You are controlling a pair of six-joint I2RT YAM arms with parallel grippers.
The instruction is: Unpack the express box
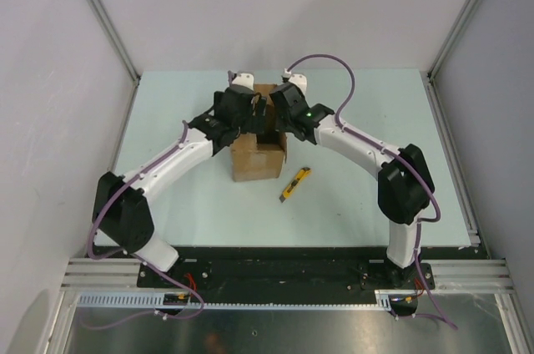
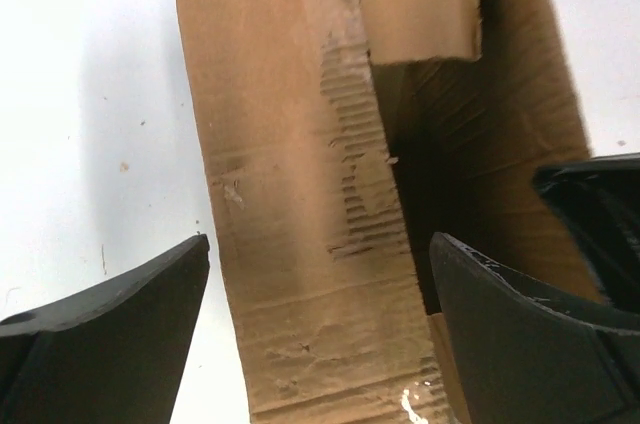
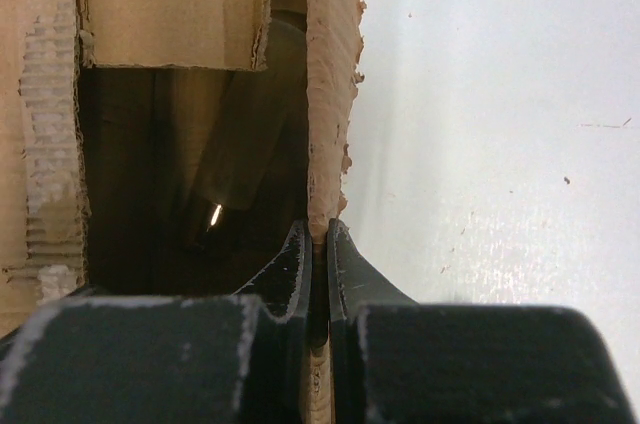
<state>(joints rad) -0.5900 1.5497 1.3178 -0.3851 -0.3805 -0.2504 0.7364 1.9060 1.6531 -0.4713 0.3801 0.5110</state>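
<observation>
The express box (image 1: 257, 162), a brown cardboard carton, stands mid-table with its top flaps open. My left gripper (image 1: 242, 117) hangs open over its left side. In the left wrist view the two black fingers straddle a torn, raised cardboard flap (image 2: 300, 194) without touching it, the left gripper (image 2: 320, 244) wide apart. My right gripper (image 1: 272, 120) is at the box's right side. In the right wrist view the right gripper (image 3: 318, 230) is shut on the thin edge of the right flap (image 3: 326, 94). A dim rounded object (image 3: 238, 154) lies in the dark interior.
A yellow utility knife (image 1: 294, 184) lies on the table just right of the box's near corner. The pale green tabletop (image 1: 375, 195) is bounded by white walls and aluminium posts on three sides.
</observation>
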